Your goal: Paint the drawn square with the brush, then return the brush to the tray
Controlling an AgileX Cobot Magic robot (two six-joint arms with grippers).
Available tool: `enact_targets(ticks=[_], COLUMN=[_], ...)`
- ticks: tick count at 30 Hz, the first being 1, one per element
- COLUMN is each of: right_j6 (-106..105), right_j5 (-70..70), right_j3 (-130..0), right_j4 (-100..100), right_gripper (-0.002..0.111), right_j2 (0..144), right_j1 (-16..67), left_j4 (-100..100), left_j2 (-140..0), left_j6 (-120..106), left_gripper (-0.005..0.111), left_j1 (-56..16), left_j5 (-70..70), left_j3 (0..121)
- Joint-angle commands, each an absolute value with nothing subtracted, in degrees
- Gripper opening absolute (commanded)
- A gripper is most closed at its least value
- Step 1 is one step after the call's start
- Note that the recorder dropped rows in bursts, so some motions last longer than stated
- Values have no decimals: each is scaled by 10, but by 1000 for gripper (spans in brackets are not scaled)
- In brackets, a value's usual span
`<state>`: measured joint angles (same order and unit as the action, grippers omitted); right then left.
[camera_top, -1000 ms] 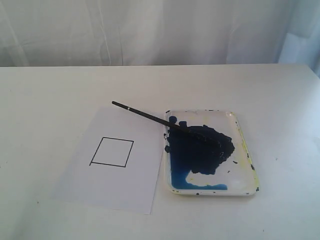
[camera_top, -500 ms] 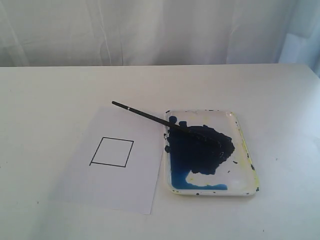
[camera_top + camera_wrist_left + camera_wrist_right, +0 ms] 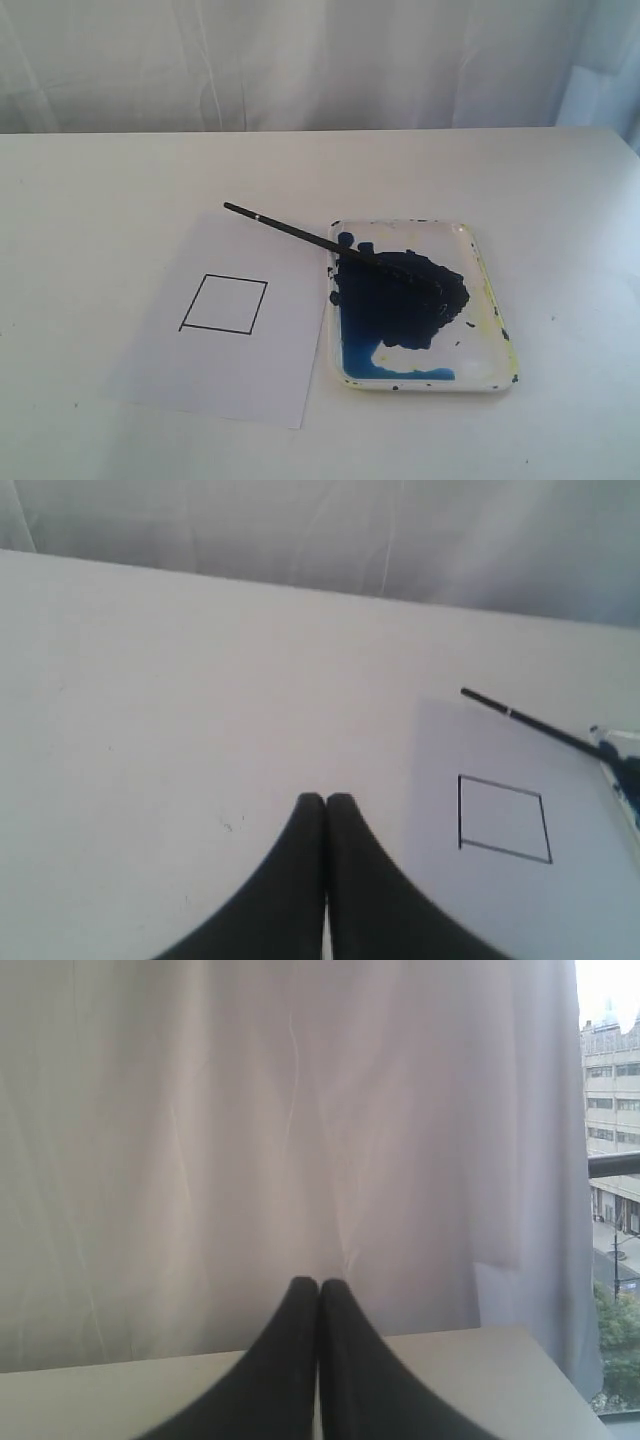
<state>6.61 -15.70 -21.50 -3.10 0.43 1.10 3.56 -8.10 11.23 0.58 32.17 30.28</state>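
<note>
The drawn square (image 3: 224,304) is a blank black outline on a white paper sheet (image 3: 225,375) lying left of the tray. The white tray (image 3: 490,290) holds a big dark blue paint blotch. The thin black brush (image 3: 290,231) rests with its tip in the paint and its handle sticking out over the paper's far corner. Neither arm shows in the exterior view. My left gripper (image 3: 326,798) is shut and empty, well short of the square (image 3: 503,818) and the brush (image 3: 530,725). My right gripper (image 3: 319,1283) is shut and empty, facing the curtain.
A white curtain (image 3: 300,60) hangs behind the white table (image 3: 100,200). In the right wrist view a window (image 3: 612,1180) with buildings outside shows past the curtain's edge. The table's far right corner (image 3: 530,1345) lies well beyond and to the right of the right gripper.
</note>
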Motion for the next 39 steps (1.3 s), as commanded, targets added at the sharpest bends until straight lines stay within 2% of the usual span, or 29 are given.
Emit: enact_targets(ticks=[1, 6, 18, 30, 39], right_j6=[62, 62, 27, 12, -87], right_j5=[-202, -235, -294, -296, -299], right_j3=[-259, -302, -396, -398, -408], right_j4=[-31, -30, -31, -31, -104], right_gripper=[0, 0, 0, 0, 0], right_j2=[39, 105, 279, 330, 361], right_j1=[12, 12, 12, 12, 12], left_j4=[45, 78, 146, 221, 240], left_j2=[-146, -238, -461, -591, -693], left_j6=[68, 32, -63, -145, -220], left_gripper=[0, 0, 0, 0, 0], left_j1=[5, 5, 5, 5, -6], left_j5=[388, 435, 448, 416, 484], left_j3=[351, 397, 475, 484, 559])
